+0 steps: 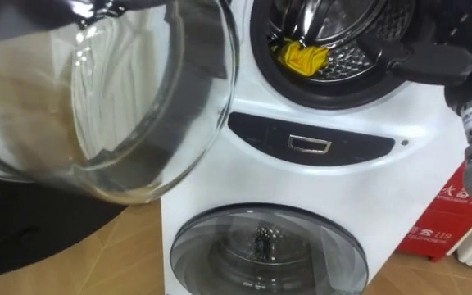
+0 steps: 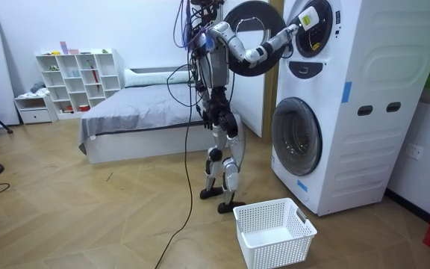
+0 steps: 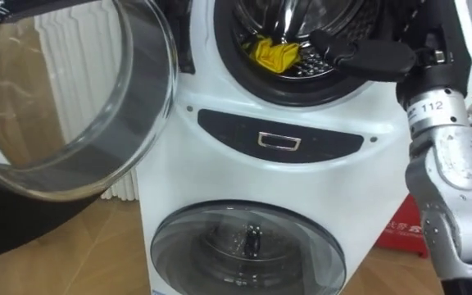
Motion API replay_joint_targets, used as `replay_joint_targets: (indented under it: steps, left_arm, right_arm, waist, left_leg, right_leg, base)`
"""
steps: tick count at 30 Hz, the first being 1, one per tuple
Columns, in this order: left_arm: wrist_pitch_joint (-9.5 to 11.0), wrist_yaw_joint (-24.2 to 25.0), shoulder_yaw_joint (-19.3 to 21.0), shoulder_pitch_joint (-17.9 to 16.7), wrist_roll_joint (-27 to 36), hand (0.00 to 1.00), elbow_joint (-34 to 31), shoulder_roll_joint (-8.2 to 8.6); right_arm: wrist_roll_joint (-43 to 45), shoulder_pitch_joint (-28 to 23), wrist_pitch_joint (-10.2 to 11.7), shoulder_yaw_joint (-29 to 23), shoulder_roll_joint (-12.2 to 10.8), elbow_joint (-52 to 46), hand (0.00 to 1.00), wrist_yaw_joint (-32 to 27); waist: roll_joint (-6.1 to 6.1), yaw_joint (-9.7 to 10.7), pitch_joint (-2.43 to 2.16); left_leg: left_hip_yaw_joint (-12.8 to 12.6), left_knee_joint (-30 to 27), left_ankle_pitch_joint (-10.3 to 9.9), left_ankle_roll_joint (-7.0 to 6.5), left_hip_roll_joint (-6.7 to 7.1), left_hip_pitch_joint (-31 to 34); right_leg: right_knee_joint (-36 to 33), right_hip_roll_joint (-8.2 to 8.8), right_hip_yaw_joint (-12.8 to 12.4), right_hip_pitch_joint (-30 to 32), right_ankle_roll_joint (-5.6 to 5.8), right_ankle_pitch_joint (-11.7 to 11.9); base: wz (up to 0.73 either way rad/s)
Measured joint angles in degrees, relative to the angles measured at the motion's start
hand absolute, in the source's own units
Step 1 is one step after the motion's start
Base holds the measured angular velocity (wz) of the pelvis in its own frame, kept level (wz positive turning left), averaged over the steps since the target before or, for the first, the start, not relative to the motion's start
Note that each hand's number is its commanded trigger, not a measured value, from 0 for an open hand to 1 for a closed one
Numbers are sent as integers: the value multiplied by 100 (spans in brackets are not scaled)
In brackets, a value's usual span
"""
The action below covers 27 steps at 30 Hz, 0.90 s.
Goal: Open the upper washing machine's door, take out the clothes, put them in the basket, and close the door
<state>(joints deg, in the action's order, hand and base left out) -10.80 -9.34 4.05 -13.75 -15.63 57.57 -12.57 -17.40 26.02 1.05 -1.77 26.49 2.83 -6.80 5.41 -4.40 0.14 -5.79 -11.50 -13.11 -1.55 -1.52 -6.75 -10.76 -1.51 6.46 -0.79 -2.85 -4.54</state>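
Your right hand [image 3: 371,54] lies in the upper drum [image 3: 314,70], fingers stretched out and empty, just beside the yellow cloth [image 3: 275,54]. The open glass door [image 3: 64,106] crowds your left.

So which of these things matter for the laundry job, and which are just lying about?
For the job: yellow cloth in the upper drum; its open glass door; right hand reaching in; white basket on the floor.
Just lying about: bed; white shelf; red box.

White basket [image 2: 282,252] on wooden floor [image 2: 88,209]; bed [image 2: 140,112] near white shelf [image 2: 77,75]
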Motion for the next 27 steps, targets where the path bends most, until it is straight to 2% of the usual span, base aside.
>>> replay_joint_targets:
  steps: [1,3,5,8,10,12,19,21,22,27]
  left_arm:
    - [0,11,-2,20,-1,0,0,-3]
    - [-1,38,-5,71,-10,0,-5,-25]
    - [0,51,-5,130,-14,0,-5,-26]
    - [0,126,-6,211,-16,0,-17,-23]
    - [-1,153,16,208,-14,0,-19,-23]
    - [-1,151,29,214,-12,0,-19,-29]
    - [43,116,27,355,-10,0,-19,-36]
    - [89,100,23,417,8,0,-12,-38]
    - [102,95,22,433,28,0,-12,-41]
    - [139,95,22,391,26,0,34,-39]
  right_arm:
    - [21,7,-31,64,0,0,0,26]
    - [146,108,-324,575,-4,0,0,269]
    - [237,118,-450,910,-10,-5,0,532]
    - [418,136,-657,1030,-88,-113,0,760]
    - [453,163,-690,1094,-115,-273,0,893]
    - [452,169,-690,1166,-171,-387,0,958]
    - [438,179,-691,1208,-186,-403,0,1022]
    - [419,178,-691,1233,-186,-402,0,1033]
    - [417,178,-691,1240,-186,-403,0,1044]
    - [427,178,-688,1238,-184,-403,0,1058]
  waist:
    - [4,-27,-3]
    - [47,-81,-25]
    - [72,-160,-43]
    - [101,-353,-64]
    - [53,-403,-30]
    - [30,-424,-16]
    - [24,-472,-2]
    - [10,-475,35]
    - [41,-474,20]
    - [51,-484,14]
  left_leg:
    - [-11,10,7,11,3,1]
    - [-17,26,30,59,-20,55]
    - [3,25,34,91,-52,105]
    - [15,25,36,127,-92,105]
    - [89,28,36,132,-102,109]
    - [104,67,37,132,-110,105]
    - [100,210,35,131,-128,52]
    - [96,220,30,137,-121,9]
    - [84,220,27,141,-99,8]
    - [81,209,22,151,-114,-26]
  right_leg:
    - [3,-12,-5,8,-3,-1]
    - [12,-52,7,72,-53,0]
    - [16,-73,40,110,-104,2]
    - [30,-103,85,127,-153,-15]
    - [73,-105,147,86,-156,-24]
    - [107,-110,154,64,-151,-28]
    - [114,-117,115,41,-133,-46]
    - [119,-127,100,-2,-130,-64]
    - [119,-135,90,-2,-134,-72]
    - [121,-155,81,-17,-152,-95]
  base:
    - [-7]
    - [-2]
    - [10]
    - [11]
    - [15]
    - [6]
    - [-1]
    - [0]
    - [0]
    - [0]
